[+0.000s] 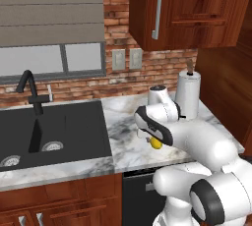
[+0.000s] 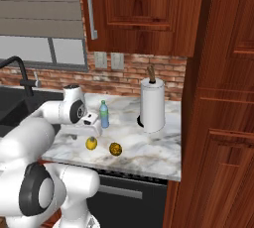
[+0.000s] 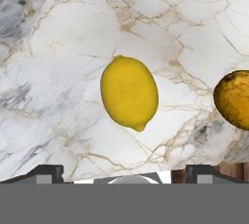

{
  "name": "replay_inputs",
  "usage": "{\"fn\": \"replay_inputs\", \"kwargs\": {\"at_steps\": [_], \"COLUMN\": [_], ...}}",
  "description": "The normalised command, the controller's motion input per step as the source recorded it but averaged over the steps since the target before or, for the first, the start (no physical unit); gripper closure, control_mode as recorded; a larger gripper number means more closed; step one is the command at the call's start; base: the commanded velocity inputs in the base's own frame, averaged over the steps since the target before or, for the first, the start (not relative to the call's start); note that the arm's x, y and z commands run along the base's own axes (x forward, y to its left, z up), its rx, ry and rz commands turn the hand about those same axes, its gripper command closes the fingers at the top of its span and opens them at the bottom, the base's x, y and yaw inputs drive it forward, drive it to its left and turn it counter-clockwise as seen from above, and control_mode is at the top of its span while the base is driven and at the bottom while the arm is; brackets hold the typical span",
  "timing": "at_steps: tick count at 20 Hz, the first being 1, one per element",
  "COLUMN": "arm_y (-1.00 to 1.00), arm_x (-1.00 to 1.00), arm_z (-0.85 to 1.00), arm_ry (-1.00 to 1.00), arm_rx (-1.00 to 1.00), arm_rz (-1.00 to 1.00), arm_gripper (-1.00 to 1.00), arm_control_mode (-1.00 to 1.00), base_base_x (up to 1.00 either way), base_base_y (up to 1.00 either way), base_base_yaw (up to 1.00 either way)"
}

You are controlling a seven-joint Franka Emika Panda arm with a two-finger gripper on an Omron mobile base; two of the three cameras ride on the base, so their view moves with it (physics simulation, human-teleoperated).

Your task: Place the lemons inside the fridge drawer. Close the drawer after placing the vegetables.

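At the bottom of the hand view the two dark fingertips [image 3: 48, 172] stand far apart at the left and right, spread wide with nothing between them; the gripper [image 3: 127, 174] holds nothing and hangs above the counter [image 3: 58, 111]. Just above them, at the middle of that frame, lies the lemon [image 3: 129, 92]: a smooth, bright-yellow oval on the marble, its long axis running nearly up and down the frame, tilted slightly, with a small pointed nub at its lower right end. At the right edge of the same frame a second fruit [image 3: 235, 99] rests apart from it, darker, orange-yellow with brown mottling, partly cut off by the border.

In the right base view the lemon [image 2: 91, 143] sits near the front edge of the counter at lower left of centre, directly under the white hand, and the mottled fruit [image 2: 115, 148] lies just beside it to the right, not touching. Behind them, at the middle left, a blue-green bottle [image 2: 104, 114] with a green cap stands upright. Farther right and back, a towel roll [image 2: 152, 105] stands on its holder near the brick wall [image 2: 163, 68].

In the left base view the lemon [image 1: 157, 144] peeks out below the arm at centre right, with the dark sink [image 1: 49, 131] at the left and wooden cabinets [image 1: 192, 9] at the upper right.
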Motion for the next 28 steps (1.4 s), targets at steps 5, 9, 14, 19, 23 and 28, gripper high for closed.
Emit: {"fn": "replay_inputs", "kwargs": {"at_steps": [5, 9, 14, 19, 23, 28], "arm_y": [-0.06, -0.17, -0.12, 0.0, 0.0, 0.0], "arm_x": [0.22, 0.3, 0.26, 0.1, -0.08, -0.3], "arm_z": [-0.25, -0.21, -0.17, -0.17, -0.23, -0.23], "arm_ry": [0.01, 0.01, 0.0, 0.01, 0.0, 0.0], "arm_rx": [0.0, 0.01, 0.0, 0.0, 0.0, 0.0], "arm_rz": [0.03, 0.01, 0.01, 0.01, 0.02, 0.03], "arm_gripper": [-1.0, -1.0, -1.0, -1.0, -1.0, -1.0], "arm_control_mode": [-1.0, -1.0, -1.0, -1.0, -1.0, -1.0], "base_base_x": [0.0, 0.0, 0.0, 0.0, 0.0, 0.0], "base_base_y": [0.0, 0.0, 0.0, 0.0, 0.0, 0.0], "base_base_yaw": [0.0, 0.0, 0.0, 0.0, 0.0, 0.0]}}
